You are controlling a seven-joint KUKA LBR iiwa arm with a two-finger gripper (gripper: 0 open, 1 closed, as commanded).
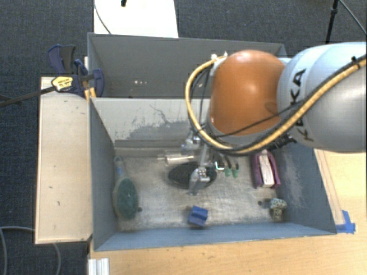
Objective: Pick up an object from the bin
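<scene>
A grey metal bin [143, 62] with a scuffed floor sits on a pale wooden worktop [229, 262] over dark carpet [34, 16]. Inside, one of each: green oval brush [125, 197], black oval [180, 176], blue block [198, 216], purple-white pack [265, 169], tan lump [278, 208], clear cylinder. The gripper [198, 179] is over the flat, dark oval's right edge, mid-bin; I cannot tell whether it is wide or narrow.

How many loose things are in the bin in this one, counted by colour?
Green: 1, oval brush-like thing at left
Black: 1, flat oval under the gripper
Blue: 1, small block at the front
Purple and white: 1, packet at right
Tan: 1, small lump, front right
Clear: 1, cylinder behind the black oval
Total: 6; tiny green bits by the gripper left uncounted, too small to tell.
</scene>
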